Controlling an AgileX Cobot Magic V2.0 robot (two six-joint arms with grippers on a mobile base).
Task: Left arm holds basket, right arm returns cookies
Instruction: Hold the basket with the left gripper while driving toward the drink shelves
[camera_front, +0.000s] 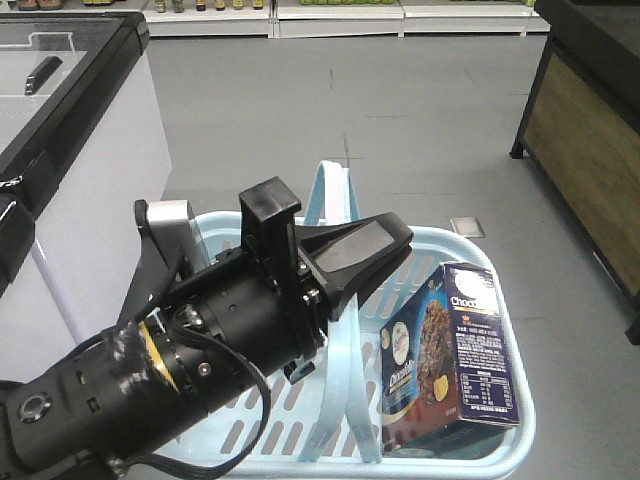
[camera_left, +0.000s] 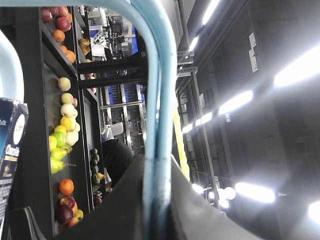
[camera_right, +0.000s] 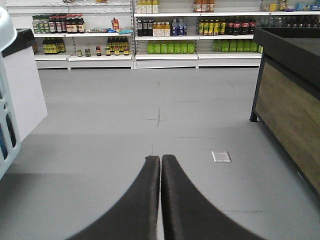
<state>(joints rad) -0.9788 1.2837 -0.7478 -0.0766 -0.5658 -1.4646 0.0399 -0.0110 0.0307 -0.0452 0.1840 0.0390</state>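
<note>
Resting unreturned in the light blue plastic basket: navy cardboard cookies box; left claw clamps its handle, right claw pinched together, empty.

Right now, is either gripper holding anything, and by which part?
Left gripper grips the light blue slotted plastic basket by a loop handle; right gripper is shut, empty.

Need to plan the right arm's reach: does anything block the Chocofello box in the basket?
Nothing visible covers the Chocofello box; its top stands clear above the basket rim. The raised handles, held by the left gripper, are beside it, not over it. The right gripper, shut and empty, faces open floor.
</note>
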